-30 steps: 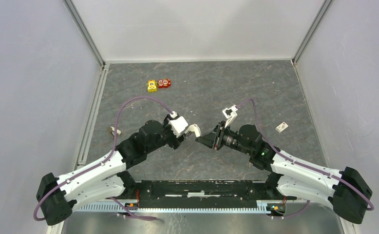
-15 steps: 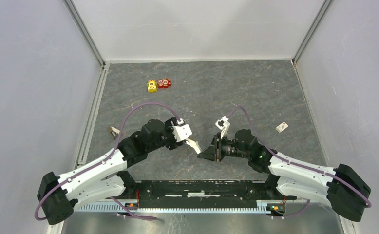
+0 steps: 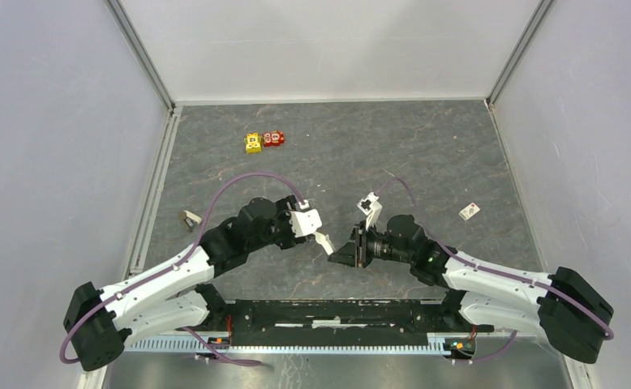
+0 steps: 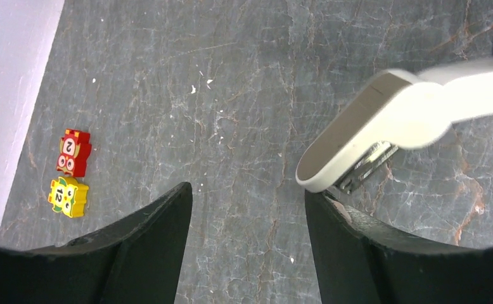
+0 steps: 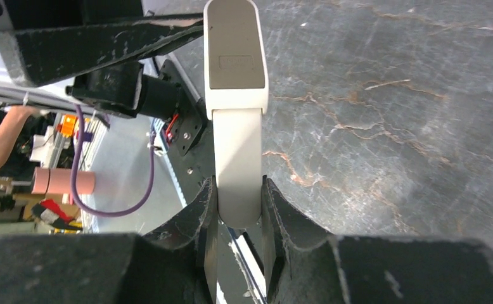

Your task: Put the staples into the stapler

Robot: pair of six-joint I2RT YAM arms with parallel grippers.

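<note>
Cream stapler (image 3: 324,241), seemingly nearer than before.

Both arms pulled back toward the near edge

The right tool (image 3: 341,253), clamped on the stapler (image 3: 324,241), has carried it nearer across the counter (image 3: 426,154), with its wrist turned only slightly. The left tool (image 4: 247,201) followed, jaws apart, and its cable loop has sunk lower. Over the last half-second both only crept.
</note>
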